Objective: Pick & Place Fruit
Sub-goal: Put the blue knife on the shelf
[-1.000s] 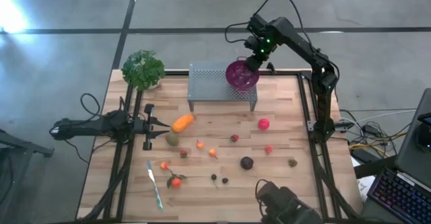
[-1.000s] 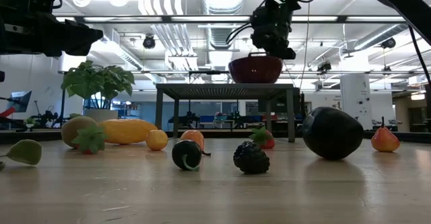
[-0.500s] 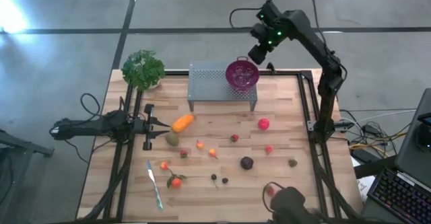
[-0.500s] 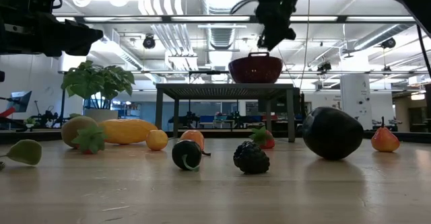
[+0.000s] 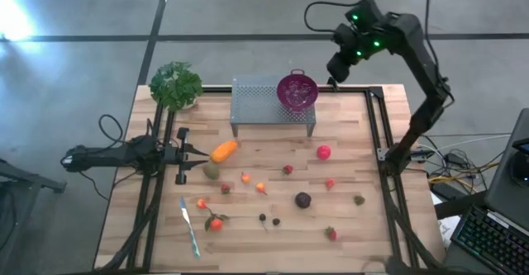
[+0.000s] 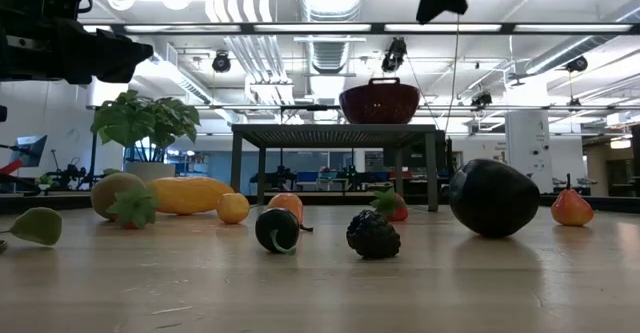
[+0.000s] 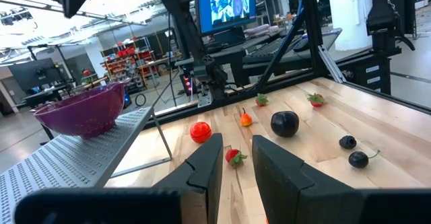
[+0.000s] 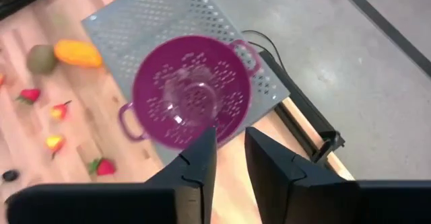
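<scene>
The toy fruit lies scattered on the wooden table (image 5: 347, 217): the elongated orange one (image 5: 224, 150), the olive-green one (image 5: 212, 171), the red ball (image 5: 323, 152), the dark purple ball (image 5: 303, 199) and several tiny pieces. The purple colander (image 5: 297, 91) stands on a grey perforated rack (image 5: 256, 101) at the far edge. My right gripper (image 5: 339, 67) hangs high above the far right corner, nearly closed and empty; its wrist view looks down on the colander (image 8: 192, 99). My left gripper (image 5: 183, 153) waits well above the table's left, open, beside the orange fruit.
A leafy green plant (image 5: 175, 85) stands at the far left corner. A light blue toy knife (image 5: 189, 223) lies near the front left. Black frame rails (image 5: 378, 126) run along the left and right sides. The rack's legs rest on the table.
My right gripper has risen from the colander's right rim and gone toward the table's far right corner; the colander stays on the rack. A dark shape at the near edge has left the view, and a small red fruit now lies there.
</scene>
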Robot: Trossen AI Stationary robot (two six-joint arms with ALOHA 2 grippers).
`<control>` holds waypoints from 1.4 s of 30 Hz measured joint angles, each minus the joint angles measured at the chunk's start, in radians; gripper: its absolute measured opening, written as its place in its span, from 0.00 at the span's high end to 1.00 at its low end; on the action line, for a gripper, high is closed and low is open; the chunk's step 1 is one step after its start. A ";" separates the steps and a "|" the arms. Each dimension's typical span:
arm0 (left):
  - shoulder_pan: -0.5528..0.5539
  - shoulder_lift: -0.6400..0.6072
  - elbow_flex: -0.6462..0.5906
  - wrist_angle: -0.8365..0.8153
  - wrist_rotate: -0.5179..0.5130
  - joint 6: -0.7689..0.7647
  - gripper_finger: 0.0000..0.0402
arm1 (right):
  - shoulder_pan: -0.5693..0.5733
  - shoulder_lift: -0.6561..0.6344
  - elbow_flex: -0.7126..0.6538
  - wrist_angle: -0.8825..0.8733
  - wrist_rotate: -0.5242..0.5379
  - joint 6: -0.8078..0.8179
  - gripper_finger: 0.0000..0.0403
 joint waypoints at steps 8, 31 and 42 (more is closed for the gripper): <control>0.000 0.000 0.000 0.000 0.000 0.000 0.78 | 0.056 -0.150 -0.093 -0.016 0.000 0.002 0.91; 0.000 0.000 0.000 0.001 0.000 0.158 0.78 | 0.192 -0.729 -0.927 0.422 0.019 0.117 0.98; 0.000 0.000 0.000 0.008 0.015 0.068 0.78 | 0.390 -0.995 -1.349 0.763 0.019 0.190 0.98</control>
